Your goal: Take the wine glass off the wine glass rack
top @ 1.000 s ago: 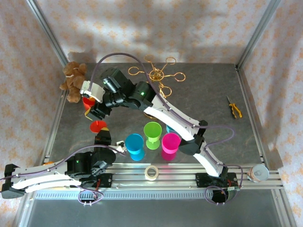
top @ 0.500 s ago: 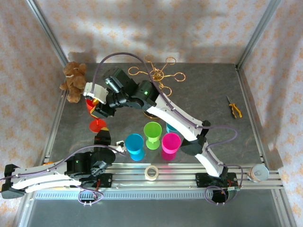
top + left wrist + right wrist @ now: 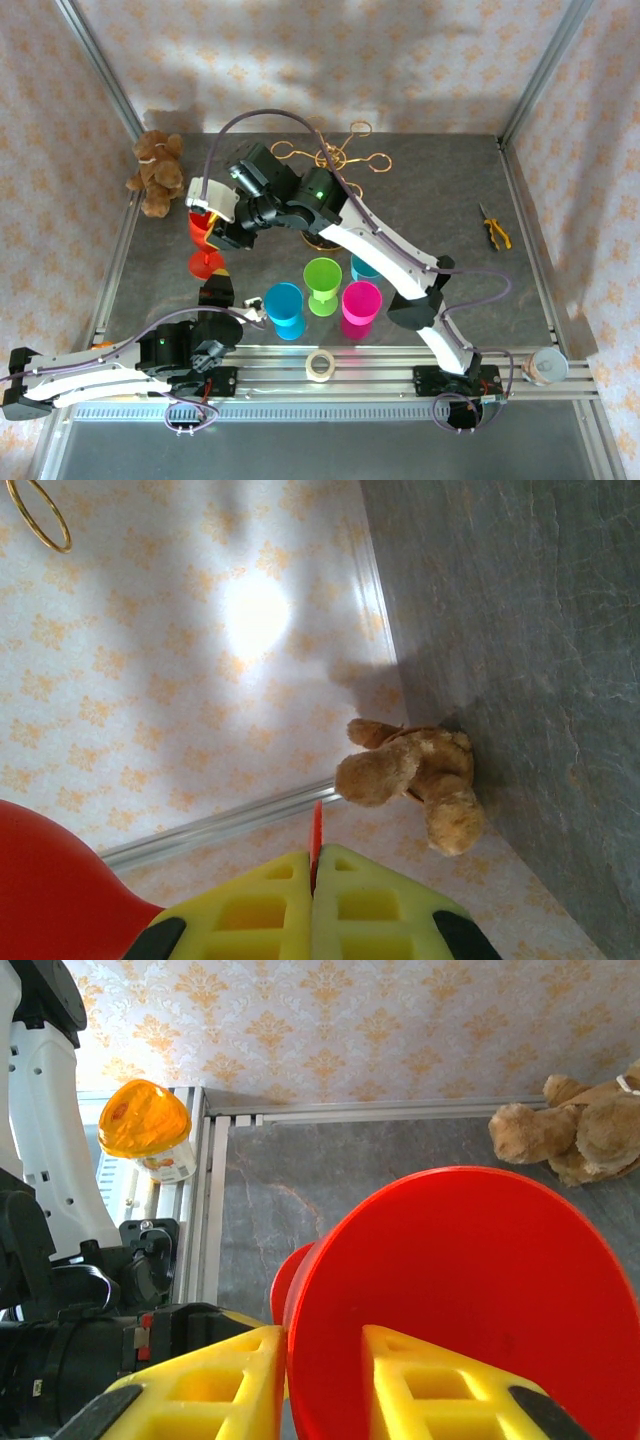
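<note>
- Shifted slightly nearer since a second ago: red plastic wine glass (image 3: pixel 203 262), foot edge clamped in left end effector, well left of gold wire wine glass rack (image 3: pixel 335 150).
- Left end effector (image 3: pixel 312 860) pinched closed.
- Best lowered slowly, kept upright, foot flat on grey counter (image 3: pixel 450 200) before release.

**Glossy plastic, gold wire, matt grey top**

The red wine glass (image 3: pixel 470 1280) looked like smooth, shiny plastic. The wine glass rack (image 3: pixel 340 156) was polished gold metal wire. The table (image 3: pixel 450 215) showed matt, marbled grey; the teddy bear (image 3: pixel 412 776) was fuzzy plush; the finger pads (image 3: pixel 240 1360) were matt yellow.
</note>
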Controlling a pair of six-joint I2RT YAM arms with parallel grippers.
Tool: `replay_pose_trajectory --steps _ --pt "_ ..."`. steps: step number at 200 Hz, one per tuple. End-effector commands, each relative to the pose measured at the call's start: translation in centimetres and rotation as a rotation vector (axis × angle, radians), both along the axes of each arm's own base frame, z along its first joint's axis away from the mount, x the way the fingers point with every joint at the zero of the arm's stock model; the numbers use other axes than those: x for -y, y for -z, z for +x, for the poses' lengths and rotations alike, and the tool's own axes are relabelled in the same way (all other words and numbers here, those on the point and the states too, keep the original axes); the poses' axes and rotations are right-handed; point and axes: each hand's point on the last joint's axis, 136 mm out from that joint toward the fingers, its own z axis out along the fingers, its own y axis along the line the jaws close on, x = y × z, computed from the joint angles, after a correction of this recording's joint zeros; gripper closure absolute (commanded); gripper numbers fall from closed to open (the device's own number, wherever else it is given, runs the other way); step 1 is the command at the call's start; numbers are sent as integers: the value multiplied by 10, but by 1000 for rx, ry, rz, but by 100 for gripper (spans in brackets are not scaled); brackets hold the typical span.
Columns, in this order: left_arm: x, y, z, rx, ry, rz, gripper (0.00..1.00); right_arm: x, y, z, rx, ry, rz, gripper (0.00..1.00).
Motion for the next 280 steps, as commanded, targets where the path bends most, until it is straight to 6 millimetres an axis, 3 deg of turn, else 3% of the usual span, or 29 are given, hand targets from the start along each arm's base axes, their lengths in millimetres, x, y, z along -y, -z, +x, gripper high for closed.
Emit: replay_pose_trajectory --steps 1,106,161,186,264,280 --pt "-1 -18 0 36 -18 -48 100 17 -6 -11 -2 -4 -30 75" --pt "1 -24 1 46 -20 -59 100 27 25 -20 3 -4 -169 75" --pt "2 -24 1 46 -21 -56 100 25 38 -25 -19 -19 -207 88" --pt "1 -25 1 48 -23 -58 100 23 37 -26 -23 -23 -199 100" --pt "0 -28 1 55 -30 -70 100 24 9 -32 -13 -33 -110 100" --pt "0 -28 1 56 -30 -72 85 24 6 -33 -13 -35 -102 100"
